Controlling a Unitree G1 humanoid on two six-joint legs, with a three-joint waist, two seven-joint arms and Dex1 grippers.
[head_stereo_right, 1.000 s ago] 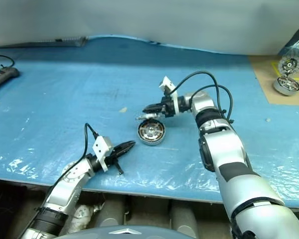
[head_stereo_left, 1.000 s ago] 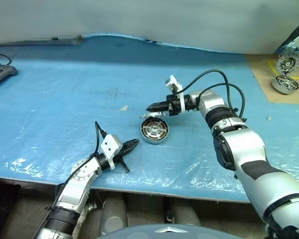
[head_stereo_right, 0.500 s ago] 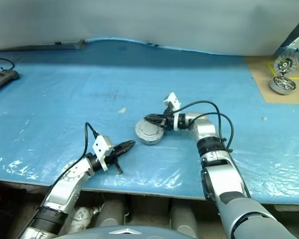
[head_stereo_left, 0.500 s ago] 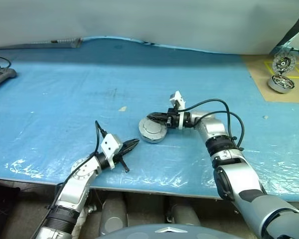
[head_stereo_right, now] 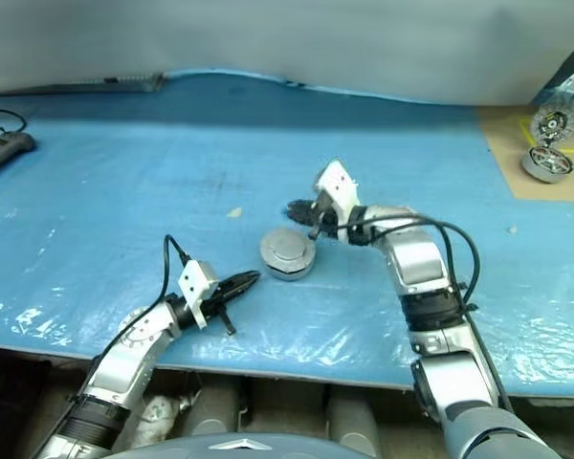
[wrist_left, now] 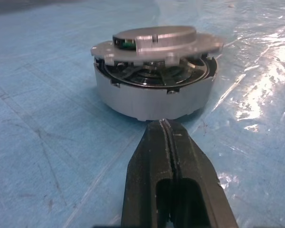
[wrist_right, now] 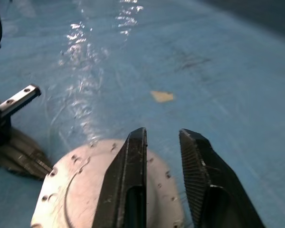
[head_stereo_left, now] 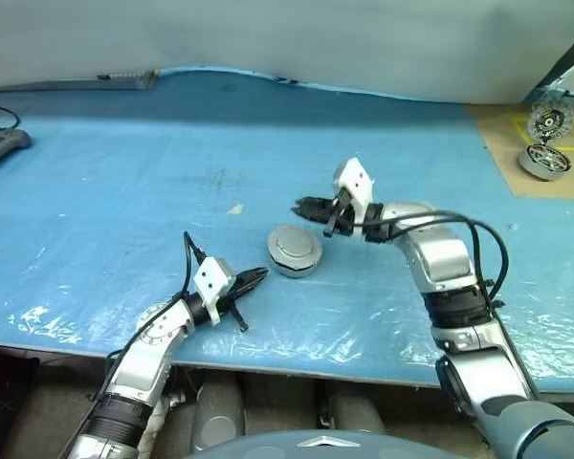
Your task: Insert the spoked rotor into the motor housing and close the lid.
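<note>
The motor housing (head_stereo_left: pixel 295 252) sits on the blue mat with its plain grey lid (wrist_left: pixel 154 39) lying down on top. In the left wrist view, dark parts with thin silver spokes, the spoked rotor (wrist_left: pixel 152 75), show in the slit under the lid's rim. My right gripper (head_stereo_left: pixel 299 205) hovers just behind and above the lid (wrist_right: pixel 85 190), open, with nothing between its fingers. Near the table's front edge my left gripper (head_stereo_left: pixel 257 275) is shut and empty. It points at the housing's side wall (wrist_left: pixel 152 102) from a short gap away.
A second silver motor (head_stereo_left: pixel 543 160) with an upright finned lid (head_stereo_left: pixel 547 120) stands on a brown board at the far right. A power strip (head_stereo_left: pixel 2 143) lies far left, a small tan scrap (head_stereo_left: pixel 235 207) behind the housing. The table's front edge (head_stereo_left: pixel 297 356) runs close below my left gripper.
A second ago the housing's spoked inside showed, with my shut right gripper at its rim. The lid then came down; now the right gripper has lifted clear and opened. Left arm unchanged.
</note>
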